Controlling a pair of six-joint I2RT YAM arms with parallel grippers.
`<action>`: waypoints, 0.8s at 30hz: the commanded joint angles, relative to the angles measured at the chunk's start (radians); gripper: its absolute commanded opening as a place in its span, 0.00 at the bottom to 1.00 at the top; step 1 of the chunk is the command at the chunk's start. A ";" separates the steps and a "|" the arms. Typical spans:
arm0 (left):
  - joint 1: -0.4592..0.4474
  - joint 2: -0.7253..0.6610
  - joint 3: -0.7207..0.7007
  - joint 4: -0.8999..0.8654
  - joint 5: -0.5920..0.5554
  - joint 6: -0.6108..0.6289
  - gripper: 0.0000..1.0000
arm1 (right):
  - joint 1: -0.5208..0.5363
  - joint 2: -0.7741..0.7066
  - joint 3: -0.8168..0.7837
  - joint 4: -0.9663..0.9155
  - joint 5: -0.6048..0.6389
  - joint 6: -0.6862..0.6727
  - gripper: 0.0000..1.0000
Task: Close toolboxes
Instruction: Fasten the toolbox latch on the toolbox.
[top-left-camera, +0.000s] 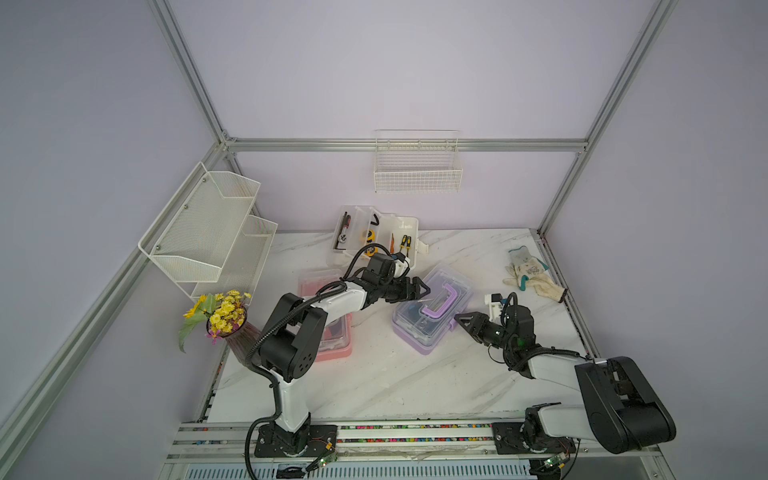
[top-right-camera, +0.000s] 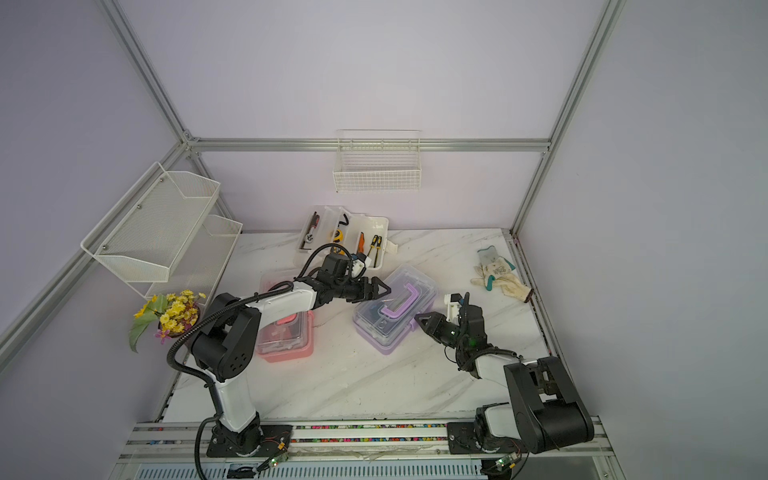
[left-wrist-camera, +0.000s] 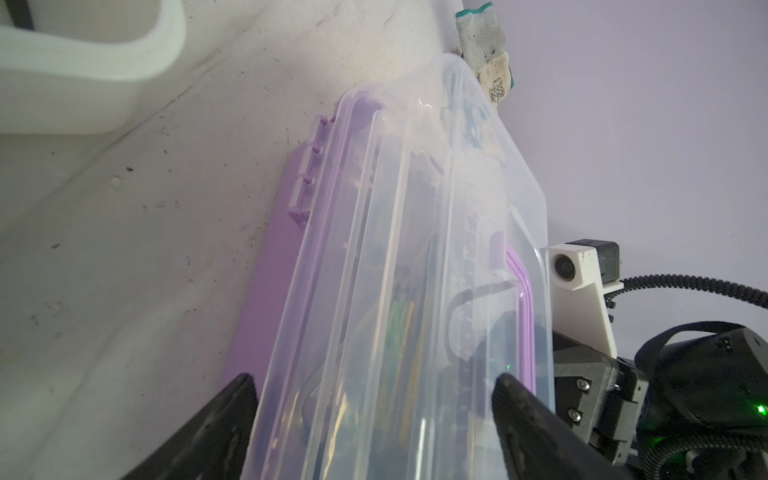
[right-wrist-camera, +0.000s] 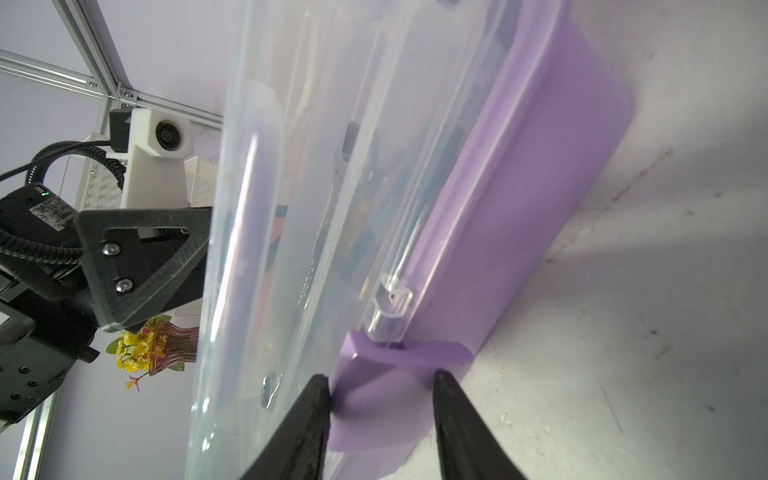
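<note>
The purple toolbox (top-left-camera: 432, 309) (top-right-camera: 395, 309) lies mid-table with its clear lid (left-wrist-camera: 415, 249) down. My left gripper (top-left-camera: 426, 286) (top-right-camera: 386, 289) (left-wrist-camera: 374, 382) is at its far-left end, open, jaws wide on either side of the lid. My right gripper (top-left-camera: 457, 318) (top-right-camera: 417, 318) (right-wrist-camera: 380, 380) is at the opposite end, jaws part open around the purple latch (right-wrist-camera: 382, 399). The pink toolbox (top-left-camera: 336, 353) (top-right-camera: 286, 336) sits to the left, partly hidden by my left arm. The white toolbox (top-left-camera: 399, 226) (top-right-camera: 374, 226) rests at the back wall with tools showing.
Work gloves (top-left-camera: 532, 274) lie at the right edge of the table. A vase of yellow flowers (top-left-camera: 224, 316) stands at the left edge. A white mesh shelf (top-left-camera: 208, 232) hangs on the left wall and a wire basket (top-left-camera: 417, 166) on the back wall.
</note>
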 joint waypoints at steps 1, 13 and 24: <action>-0.034 0.021 -0.072 -0.094 0.007 -0.015 0.88 | 0.047 0.052 -0.009 0.104 -0.015 0.049 0.43; -0.037 0.019 -0.097 -0.018 0.028 -0.069 0.87 | 0.055 0.076 0.001 0.171 -0.024 0.066 0.44; -0.058 0.028 -0.111 0.046 0.045 -0.118 0.85 | 0.083 0.161 -0.008 0.330 -0.040 0.103 0.43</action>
